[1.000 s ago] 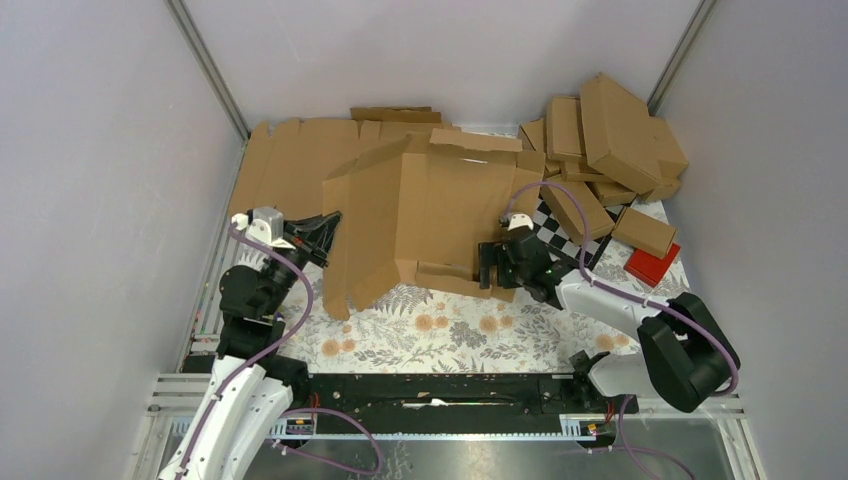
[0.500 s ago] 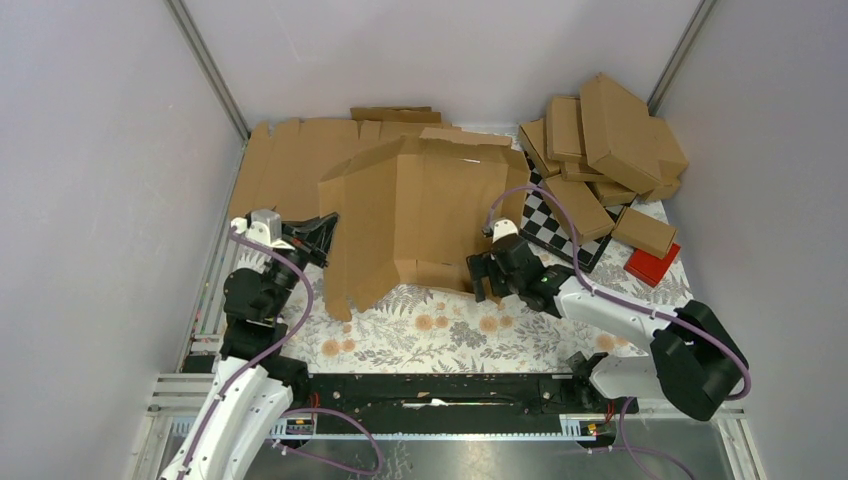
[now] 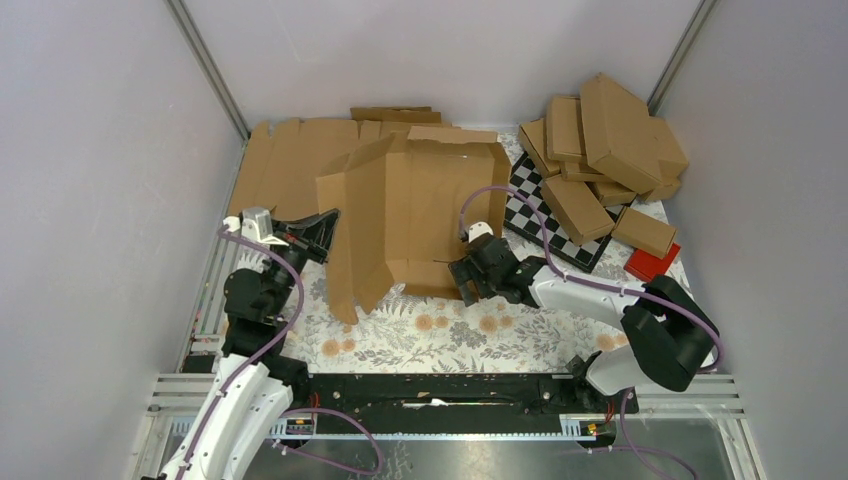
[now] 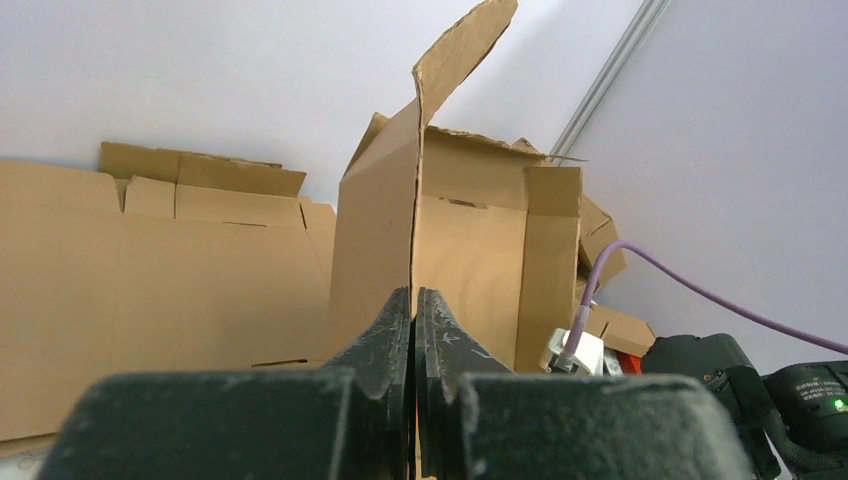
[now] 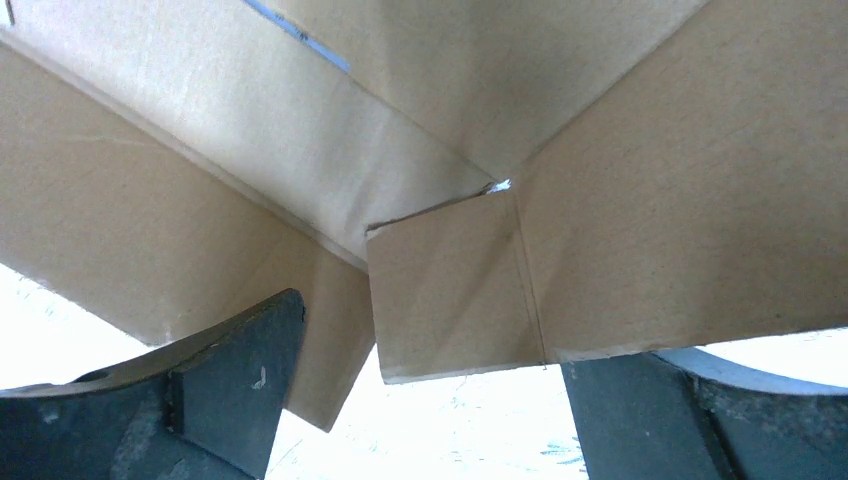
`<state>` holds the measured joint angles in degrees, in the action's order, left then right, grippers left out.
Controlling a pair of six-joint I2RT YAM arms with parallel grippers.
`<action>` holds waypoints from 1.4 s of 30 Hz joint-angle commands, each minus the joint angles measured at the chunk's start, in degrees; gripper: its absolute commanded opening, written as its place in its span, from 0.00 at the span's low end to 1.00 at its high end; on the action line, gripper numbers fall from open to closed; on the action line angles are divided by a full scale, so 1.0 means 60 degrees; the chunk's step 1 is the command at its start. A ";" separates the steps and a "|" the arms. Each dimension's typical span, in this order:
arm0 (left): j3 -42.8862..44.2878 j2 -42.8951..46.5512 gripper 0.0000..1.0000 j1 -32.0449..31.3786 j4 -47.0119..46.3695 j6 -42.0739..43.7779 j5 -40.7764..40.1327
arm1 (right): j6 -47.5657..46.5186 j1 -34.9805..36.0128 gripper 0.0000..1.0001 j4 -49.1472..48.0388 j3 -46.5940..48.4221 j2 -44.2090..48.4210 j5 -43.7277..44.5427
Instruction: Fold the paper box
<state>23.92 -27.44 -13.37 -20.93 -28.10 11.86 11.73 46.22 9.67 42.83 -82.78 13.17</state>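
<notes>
We see the box (image 3: 430, 205) half-raised at the middle of the table (image 3: 440, 335), with flat sheets (image 3: 290, 160) behind it. Our left pincer (image 3: 328, 222) is pressed together on the edge of the box's upright left flap. Our right pincer (image 3: 466, 280) is spread, straddling a corner tab at the near wall.

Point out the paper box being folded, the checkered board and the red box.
paper box (image 3: 430, 215): top external view, on its middle panel.
checkered board (image 3: 572, 252): top external view, on its near corner squares.
red box (image 3: 652, 265): top external view, on its top face.
</notes>
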 commanded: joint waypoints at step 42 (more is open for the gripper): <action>0.0550 -0.1310 0.00 -0.0238 -0.2368 -0.1787 0.2352 | 0.1527 0.0281 0.72 -0.0714 0.0061 -0.1073 -0.1285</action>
<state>27.49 -35.62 -13.93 -27.31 -38.83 20.01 17.47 47.51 5.34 41.28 -86.59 5.85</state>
